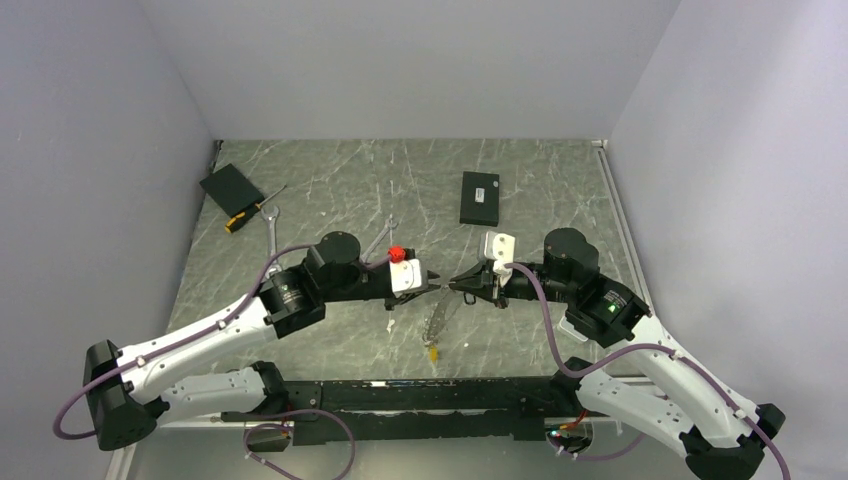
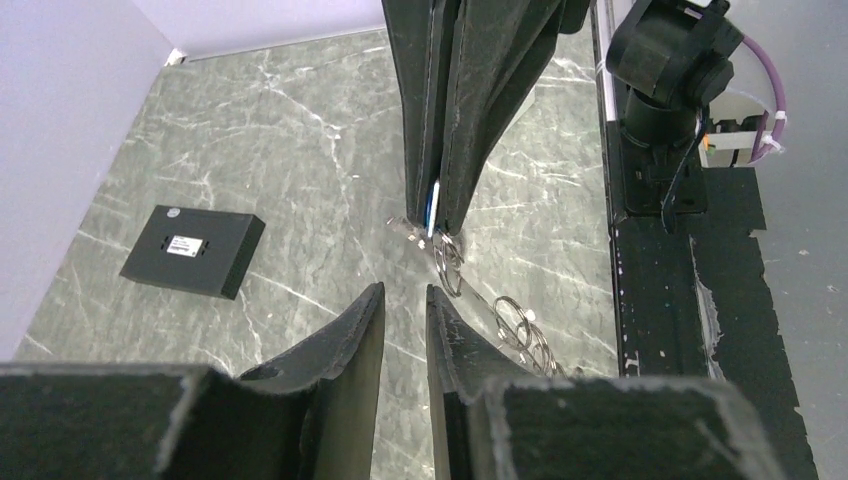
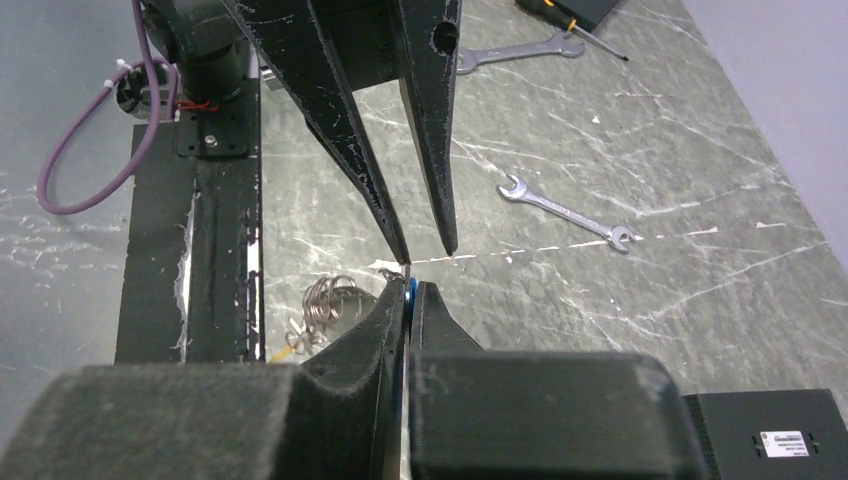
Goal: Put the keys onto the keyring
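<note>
My right gripper [image 1: 457,284] is shut on a small blue-headed key [image 3: 408,290], seen edge-on between its fingers; the key also shows in the left wrist view [image 2: 435,207]. My left gripper [image 1: 438,287] faces it tip to tip, open by a narrow gap and empty, in the left wrist view [image 2: 405,292]. In the right wrist view its fingertips [image 3: 400,255] hang just above the key. The keyring [image 1: 437,320], a cluster of silver wire rings, trails from under the key toward the near edge [image 2: 515,325] [image 3: 325,300], with a yellow bit [image 1: 433,352] at its end.
Two silver wrenches [image 1: 272,225] [image 1: 380,240] lie left of centre; both show in the right wrist view [image 3: 565,210]. A yellow-handled screwdriver [image 1: 255,212] rests by a black box [image 1: 231,187] at the far left. Another black box [image 1: 480,197] lies at the back centre. A black rail [image 1: 440,395] runs along the near edge.
</note>
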Tool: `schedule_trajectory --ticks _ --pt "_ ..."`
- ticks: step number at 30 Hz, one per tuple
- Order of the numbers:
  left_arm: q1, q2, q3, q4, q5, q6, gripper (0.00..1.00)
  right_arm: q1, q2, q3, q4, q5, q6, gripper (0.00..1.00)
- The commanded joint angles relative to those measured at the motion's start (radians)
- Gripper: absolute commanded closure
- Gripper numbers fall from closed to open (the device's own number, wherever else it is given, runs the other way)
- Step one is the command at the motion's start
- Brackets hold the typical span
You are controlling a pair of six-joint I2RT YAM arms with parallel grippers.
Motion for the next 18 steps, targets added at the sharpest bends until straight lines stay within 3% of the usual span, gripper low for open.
schedule_trajectory --ticks 1,7,12,18 --pt "0.001 0.015 -0.004 0.076 0.041 -0.006 0.74 0.003 -0.020 0.048 0.083 -0.016 0.010 1.00" --pt "0.001 0.044 0.039 0.005 0.143 0.003 0.70 0.003 -0.028 0.046 0.089 -0.008 0.004 1.00" --pt "0.001 0.033 0.075 -0.090 0.116 0.011 0.57 0.003 -0.041 0.038 0.094 0.008 0.000 1.00" --pt "0.001 0.009 0.050 -0.038 0.098 -0.020 0.56 0.003 -0.047 0.035 0.100 0.007 0.002 1.00"
